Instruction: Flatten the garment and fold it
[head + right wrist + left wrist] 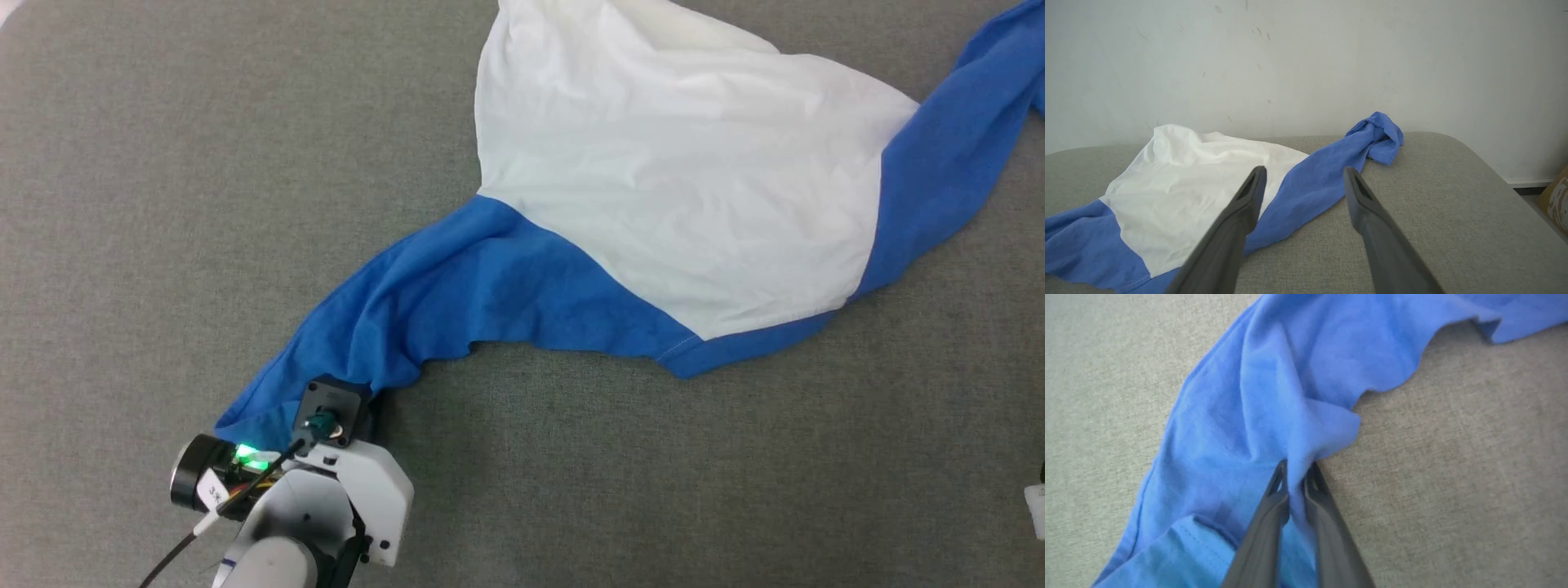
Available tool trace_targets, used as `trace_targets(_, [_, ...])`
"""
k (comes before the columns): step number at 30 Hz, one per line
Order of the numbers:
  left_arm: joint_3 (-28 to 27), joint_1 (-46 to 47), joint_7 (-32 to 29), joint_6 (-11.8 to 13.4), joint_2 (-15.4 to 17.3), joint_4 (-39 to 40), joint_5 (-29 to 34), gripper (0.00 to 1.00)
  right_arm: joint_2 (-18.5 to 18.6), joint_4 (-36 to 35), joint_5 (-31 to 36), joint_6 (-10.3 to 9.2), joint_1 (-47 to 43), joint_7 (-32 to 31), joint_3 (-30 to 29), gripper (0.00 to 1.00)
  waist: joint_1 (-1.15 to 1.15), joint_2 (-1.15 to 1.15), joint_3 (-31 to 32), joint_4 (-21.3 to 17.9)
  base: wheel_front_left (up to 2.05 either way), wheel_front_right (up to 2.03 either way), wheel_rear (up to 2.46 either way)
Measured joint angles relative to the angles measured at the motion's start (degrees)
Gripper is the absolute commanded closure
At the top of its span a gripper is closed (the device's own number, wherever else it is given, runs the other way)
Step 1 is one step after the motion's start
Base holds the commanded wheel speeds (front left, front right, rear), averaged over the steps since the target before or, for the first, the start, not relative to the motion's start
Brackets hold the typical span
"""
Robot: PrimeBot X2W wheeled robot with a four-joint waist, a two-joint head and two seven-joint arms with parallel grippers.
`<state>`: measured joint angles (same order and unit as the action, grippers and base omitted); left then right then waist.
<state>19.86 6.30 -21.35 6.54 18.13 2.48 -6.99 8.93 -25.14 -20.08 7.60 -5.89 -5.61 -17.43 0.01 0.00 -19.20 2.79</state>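
The garment (678, 188), white in the body with blue sleeves, lies rumpled across the grey surface. One blue sleeve (408, 310) trails toward the lower left, the other (955, 139) runs off at the upper right. My left gripper (1296, 471) is shut on a fold of the near blue sleeve (1274, 396), cloth pinched between its two dark fingers; in the head view its wrist (326, 416) covers the sleeve's end. My right gripper (1304, 179) hangs open above the surface, short of the far blue sleeve (1331, 171), nothing between its fingers.
The grey padded surface (163, 204) ends at a rounded right edge (1494, 171). A pale wall (1306, 61) stands right behind it. A cardboard box (1555, 200) sits on the floor at the far right. A small white part (1035, 506) shows at the head view's right edge.
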Motion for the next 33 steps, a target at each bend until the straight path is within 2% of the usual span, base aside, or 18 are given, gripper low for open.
trace_targets(4, [-1.80,-0.50,3.11,0.34,-0.93,2.32,-2.55,1.00,-0.21,0.14,0.02,0.00,-0.14,0.01,-0.08,0.00,0.00,0.00,1.13,0.07,0.00,0.00,0.00])
trace_targets(8, [-5.61,-0.59,4.78,1.14,-0.55,11.96,-5.11,1.00,-0.71,0.08,0.15,0.00,-0.57,0.00,0.07,0.00,-0.01,0.00,2.38,0.41,0.00,0.00,0.00])
trace_targets(11, [-9.10,0.15,1.93,1.32,3.68,19.00,-4.56,1.00,-0.93,-0.18,0.23,0.00,-0.88,-0.33,0.15,0.00,-0.02,0.00,2.74,0.98,0.00,0.00,0.00])
trace_targets(14, [-12.10,3.08,-2.92,0.30,8.34,21.90,-4.53,1.00,-0.77,-0.62,0.26,-0.01,-1.04,-0.43,0.24,0.00,-0.02,0.00,2.19,1.49,0.00,0.00,0.00])
trace_targets(17, [-14.85,8.62,-5.71,-0.75,10.06,19.27,-6.95,1.00,0.07,-1.12,0.00,0.00,-0.99,-0.90,0.35,0.00,-0.01,0.00,0.89,1.77,0.00,0.00,0.00])
trace_targets(21, [-16.49,15.21,-7.67,-0.84,10.89,11.01,-7.93,1.00,1.89,-1.55,-0.67,0.00,-0.43,-1.01,0.74,0.00,-0.01,0.00,-1.37,1.88,0.00,0.00,0.00])
trace_targets(27, [-17.62,20.80,-8.57,2.42,10.25,1.27,-7.34,1.00,4.36,-1.55,-1.83,0.00,1.36,-1.38,0.88,0.00,0.00,0.00,-4.96,1.20,0.00,0.00,0.00])
trace_targets(28, [-17.68,21.40,-8.37,2.85,9.94,0.32,-7.34,0.73,4.66,-1.47,-2.07,0.00,1.56,-1.36,0.87,0.00,0.00,0.00,-5.51,0.99,0.00,0.00,0.00])
trace_targets(30, [-17.51,22.30,-7.48,3.14,8.91,-0.89,-7.38,0.13,5.03,-1.08,-2.16,0.00,1.88,-1.23,0.80,0.00,0.00,0.00,-6.48,0.58,0.00,0.00,0.00])
trace_targets(31, [-17.46,22.56,-6.79,3.15,8.34,-1.48,-7.53,0.00,5.16,-0.77,-2.18,0.00,2.02,-1.13,0.79,0.00,0.00,0.00,-6.90,0.37,0.00,0.00,0.00])
trace_targets(33, [-17.52,22.64,-5.41,3.16,7.14,-2.36,-8.25,0.00,5.31,-0.25,-2.31,0.00,2.09,-0.84,0.84,0.00,0.01,0.00,-7.46,-0.04,0.00,0.00,0.00])
